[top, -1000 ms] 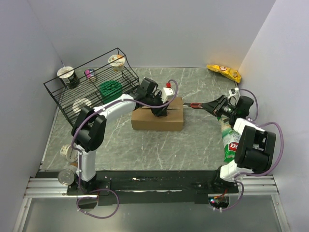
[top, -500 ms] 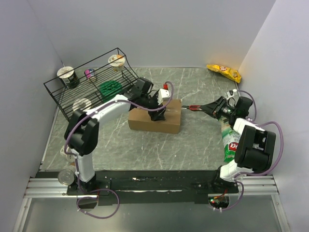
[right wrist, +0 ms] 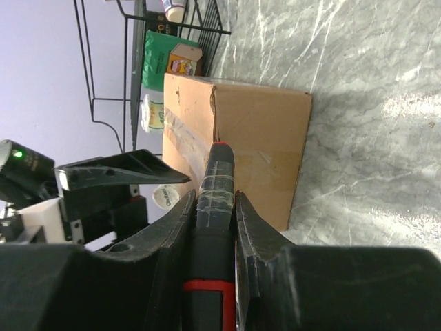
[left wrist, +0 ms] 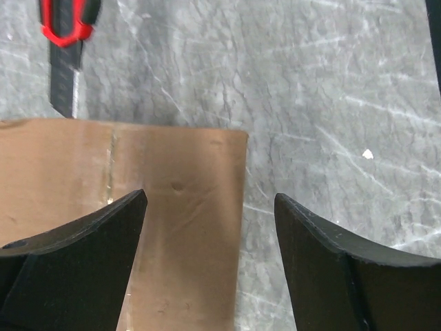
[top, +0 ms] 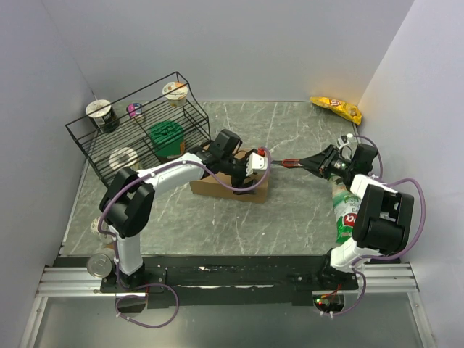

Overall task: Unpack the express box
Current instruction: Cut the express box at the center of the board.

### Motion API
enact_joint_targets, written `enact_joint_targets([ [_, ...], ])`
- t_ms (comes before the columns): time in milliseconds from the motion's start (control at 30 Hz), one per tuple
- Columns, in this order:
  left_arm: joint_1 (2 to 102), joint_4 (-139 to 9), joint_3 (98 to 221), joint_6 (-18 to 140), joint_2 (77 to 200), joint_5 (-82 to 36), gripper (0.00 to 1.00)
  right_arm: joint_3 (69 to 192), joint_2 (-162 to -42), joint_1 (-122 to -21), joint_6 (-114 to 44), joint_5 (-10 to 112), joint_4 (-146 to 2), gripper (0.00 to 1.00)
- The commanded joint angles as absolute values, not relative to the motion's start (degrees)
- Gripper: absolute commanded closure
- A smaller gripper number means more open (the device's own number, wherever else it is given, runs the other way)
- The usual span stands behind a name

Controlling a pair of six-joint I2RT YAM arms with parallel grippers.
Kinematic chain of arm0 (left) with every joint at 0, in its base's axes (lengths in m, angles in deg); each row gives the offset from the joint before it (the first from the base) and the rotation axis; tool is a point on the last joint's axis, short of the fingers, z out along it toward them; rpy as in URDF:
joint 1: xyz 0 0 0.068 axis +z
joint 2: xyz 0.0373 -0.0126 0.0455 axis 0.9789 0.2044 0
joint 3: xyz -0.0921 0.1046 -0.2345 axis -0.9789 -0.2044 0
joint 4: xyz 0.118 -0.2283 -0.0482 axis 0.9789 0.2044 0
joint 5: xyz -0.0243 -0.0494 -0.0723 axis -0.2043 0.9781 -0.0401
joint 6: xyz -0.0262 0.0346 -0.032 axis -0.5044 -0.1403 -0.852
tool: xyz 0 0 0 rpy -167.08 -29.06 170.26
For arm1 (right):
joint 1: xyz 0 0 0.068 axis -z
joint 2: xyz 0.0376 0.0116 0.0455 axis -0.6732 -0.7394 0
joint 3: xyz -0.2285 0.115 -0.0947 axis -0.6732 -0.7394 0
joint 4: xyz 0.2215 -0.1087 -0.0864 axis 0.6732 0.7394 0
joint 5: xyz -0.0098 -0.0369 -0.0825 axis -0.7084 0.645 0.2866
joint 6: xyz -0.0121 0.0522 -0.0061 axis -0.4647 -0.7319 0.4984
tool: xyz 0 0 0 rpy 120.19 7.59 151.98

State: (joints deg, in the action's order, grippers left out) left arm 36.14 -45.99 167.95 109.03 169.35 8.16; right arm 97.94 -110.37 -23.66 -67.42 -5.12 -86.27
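Note:
The express box [top: 216, 191] is a closed brown carton lying on the marble table, partly under my left arm. My left gripper [top: 249, 176] hovers over its right end, open, with nothing between the fingers. In the left wrist view the box [left wrist: 83, 172] fills the lower left, and its right edge lies between the gripper's [left wrist: 210, 200] spread fingers. My right gripper [top: 319, 161] is shut on a red and black box cutter [top: 288, 162] whose tip points at the box's right end. The right wrist view shows the cutter [right wrist: 217, 186] clamped in the gripper [right wrist: 215, 200], just before the box [right wrist: 255, 138].
A black wire rack [top: 138, 130] with cups and a green pack stands at the back left. A yellow snack bag [top: 336, 109] lies at the back right. A green pouch [top: 346, 214] lies beside the right arm. A can [top: 98, 264] and a cup [top: 101, 228] sit by the left base.
My left gripper has opened and moved right along the box top to its right end. The box has shifted slightly left and nearer. The right gripper and cutter have stayed put.

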Motion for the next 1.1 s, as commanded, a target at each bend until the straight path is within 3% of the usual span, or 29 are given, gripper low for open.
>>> enact_joint_targets([
  [0, 35.7, -49.5, 166.4, 111.7, 169.4, 6.8, 0.21, 100.6, -112.1, -24.5, -65.9, -4.7, -85.2, 1.00],
  [233, 35.3, -59.2, 168.6, 99.0, 174.2, -6.6, 0.28, 100.6, -112.6, -24.8, -65.7, -3.9, -85.2, 1.00],
  [1067, 35.8, -61.5, 175.6, 88.8, 180.4, -13.8, 0.38, 95.2, -106.6, -25.8, -68.1, -0.3, -81.7, 1.00],
])
